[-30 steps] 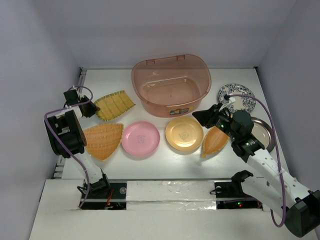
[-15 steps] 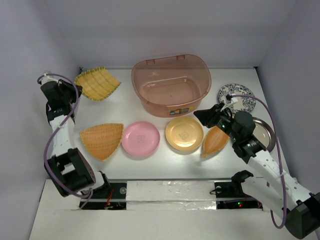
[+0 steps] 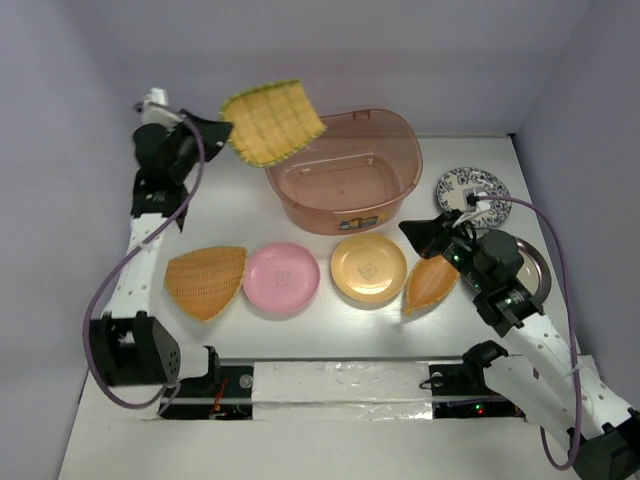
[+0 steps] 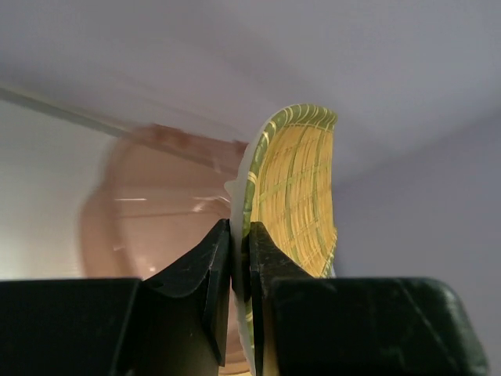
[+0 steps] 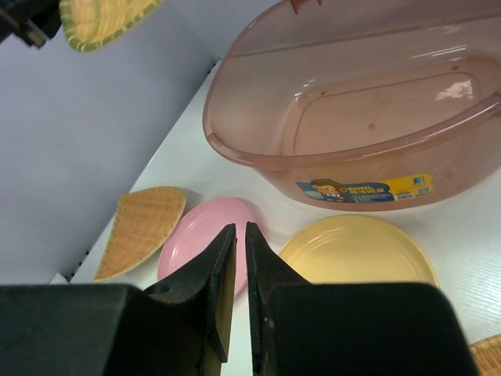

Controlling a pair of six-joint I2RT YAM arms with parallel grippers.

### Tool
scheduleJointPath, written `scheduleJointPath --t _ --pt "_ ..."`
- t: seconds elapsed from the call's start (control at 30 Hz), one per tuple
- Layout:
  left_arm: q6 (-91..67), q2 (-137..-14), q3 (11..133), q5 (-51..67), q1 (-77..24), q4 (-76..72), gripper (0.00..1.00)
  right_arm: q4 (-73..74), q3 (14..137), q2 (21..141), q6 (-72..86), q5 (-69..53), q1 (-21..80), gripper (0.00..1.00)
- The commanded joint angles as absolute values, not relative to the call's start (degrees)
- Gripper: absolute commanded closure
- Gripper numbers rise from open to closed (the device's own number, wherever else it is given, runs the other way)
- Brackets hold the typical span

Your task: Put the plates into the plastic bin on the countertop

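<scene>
Bench, white and matte, is enclosed by pale lilac walls at 9, 12 and 3 o'clock. The bin is set at 12 o'clock, with its label turned toward 6. A woven plate is clamped by its rim in the left jaws and held tilted in the air over the bin's 10 o'clock rim. Below the bin a row is laid out: leaf plate, pink plate, yellow plate and second leaf plate. At 3 o'clock a floral plate and a metal plate are seen, the latter partly hidden by the right arm. The right jaws are drawn almost together with nothing between them, near the yellow plate's 2 o'clock edge.
</scene>
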State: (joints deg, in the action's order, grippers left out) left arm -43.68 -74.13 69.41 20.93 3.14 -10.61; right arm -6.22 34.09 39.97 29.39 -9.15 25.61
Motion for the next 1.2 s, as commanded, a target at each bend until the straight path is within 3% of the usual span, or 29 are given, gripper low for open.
scheduleJointPath --t 0.0,0.3,0.63,0.7,0.73,0.8,0.83,0.93,1.03,1.17 --pt "-42.37 -80.56 77.50 18.57 -5.59 -14.16 1.00 -4.67 36.82 38.76 28.74 -7.29 26.19 0.85" --pt "-38.67 -103.68 93.33 14.76 -15.03 -9.58 1.00 -0.27 36.12 36.21 28.83 -4.84 26.19 0.85" --pt "-36.13 -116.63 102.21 13.54 -19.25 -4.58 1.00 0.71 35.86 38.57 29.62 -4.92 26.19 0.84" --pt "-34.99 -117.50 103.09 13.10 -19.25 -2.91 0.90 -1.21 35.68 39.98 29.97 -6.58 26.19 0.83" --pt "-34.46 -117.68 103.36 12.83 -19.25 -2.12 0.78 -1.84 35.60 40.69 30.14 -7.37 26.19 0.82" --pt "-32.36 -117.77 104.24 11.09 -19.78 -0.09 0.67 -3.24 35.51 43.23 30.50 -9.13 26.19 0.81" --pt "-31.65 -117.60 104.41 10.38 -19.78 -0.09 0.54 -3.69 35.51 44.03 30.50 -9.49 26.19 0.79" --pt "-29.19 -116.20 104.68 7.74 -19.78 2.63 0.35 -5.09 35.95 47.10 30.67 -9.67 28.30 0.74" --pt "-27.43 -112.95 104.68 5.98 -19.78 2.99 0.23 -6.50 36.56 49.74 31.02 -8.36 31.54 0.66" --pt "-24.61 -105.57 103.45 2.99 -21.00 2.20 0.21 -9.05 37.61 54.57 32.08 -5.46 37.60 0.60"
